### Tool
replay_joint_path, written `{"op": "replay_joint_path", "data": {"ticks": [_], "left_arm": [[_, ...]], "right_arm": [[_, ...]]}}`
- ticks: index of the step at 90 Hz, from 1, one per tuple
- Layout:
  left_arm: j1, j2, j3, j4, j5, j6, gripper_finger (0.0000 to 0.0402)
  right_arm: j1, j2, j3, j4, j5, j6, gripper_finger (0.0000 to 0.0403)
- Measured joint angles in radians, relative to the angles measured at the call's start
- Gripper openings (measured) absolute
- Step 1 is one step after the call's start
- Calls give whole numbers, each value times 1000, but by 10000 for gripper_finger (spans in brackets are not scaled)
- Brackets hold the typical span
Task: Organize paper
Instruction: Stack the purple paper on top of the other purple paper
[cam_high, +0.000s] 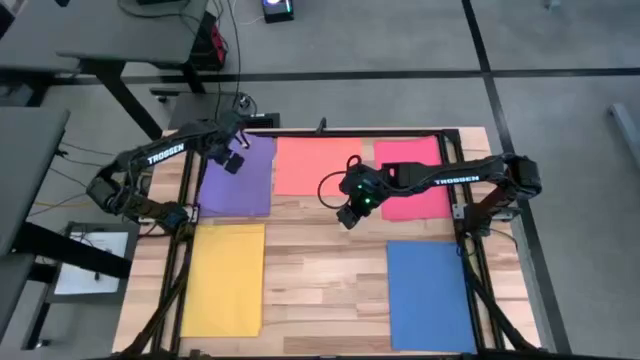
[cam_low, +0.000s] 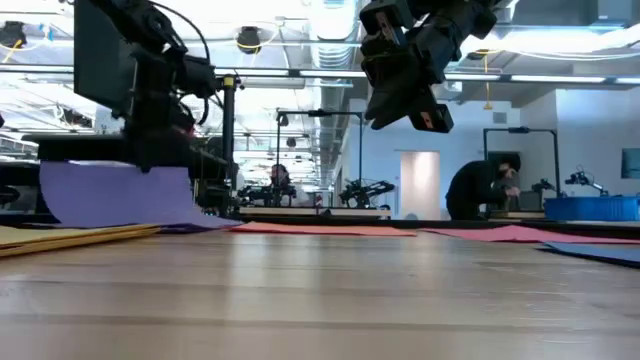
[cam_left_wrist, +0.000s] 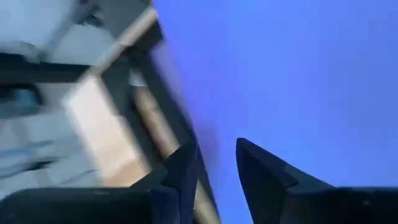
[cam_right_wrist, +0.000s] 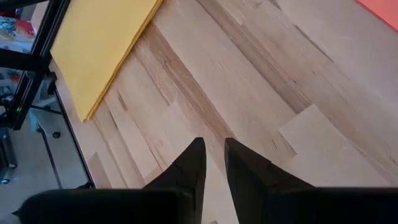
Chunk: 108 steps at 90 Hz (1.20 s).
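Five coloured sheets of paper are on the wooden table. The purple sheet (cam_high: 240, 180) is far left, the salmon-orange sheet (cam_high: 315, 165) far centre, the pink-red sheet (cam_high: 412, 180) far right, the yellow sheet (cam_high: 225, 280) near left and the blue sheet (cam_high: 428, 295) near right. My left gripper (cam_high: 234, 157) is over the purple sheet's far part, shut on it. In the low view that sheet (cam_low: 115, 195) stands raised off the table. My right gripper (cam_high: 349, 213) hangs shut above bare wood at the table's middle. My left gripper pinches the purple sheet between its two fingers at an edge (cam_left_wrist: 208, 155) on its far left part; that edge runs in between the fingers. The fingers come from above. The held part is lifted off the table, and the near part (cam_high: 240, 205) still lies on the wood.
A black frame rail (cam_high: 185, 230) runs along the table's left side and another (cam_high: 470, 260) along its right. Bare wood (cam_high: 325, 270) lies between the yellow and blue sheets. Desks and a person show in the room beyond.
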Motion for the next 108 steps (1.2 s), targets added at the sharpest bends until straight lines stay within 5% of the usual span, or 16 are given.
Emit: {"op": "replay_joint_path", "data": {"ticks": [12, 18, 33, 41, 53, 65, 82, 108], "left_arm": [[-1, 0, 65, -50, -13, 46, 92], [-3, 0, 92, -85, 73, 82, 92], [-42, -1, 88, -89, 595, 195, 92], [-109, 5, 40, -79, 769, 260, 92], [-273, 8, -59, -36, 815, 252, 92], [-410, 8, -149, 109, 806, -21, 92], [-470, 8, -251, 296, 794, -439, 92], [-559, 8, -266, 234, 743, -712, 92]], "right_arm": [[0, 0, 0, 2, 0, 0, 52], [0, 0, 0, 5, 0, -8, 52], [0, 0, 0, 35, 0, -89, 52], [0, 2, 0, 56, 12, -99, 52], [0, 3, 0, 59, 44, -98, 52], [3, 3, 0, 59, 52, -98, 52], [5, 3, 0, 59, 52, -97, 52], [7, 3, 0, 59, 53, -97, 52]]}}
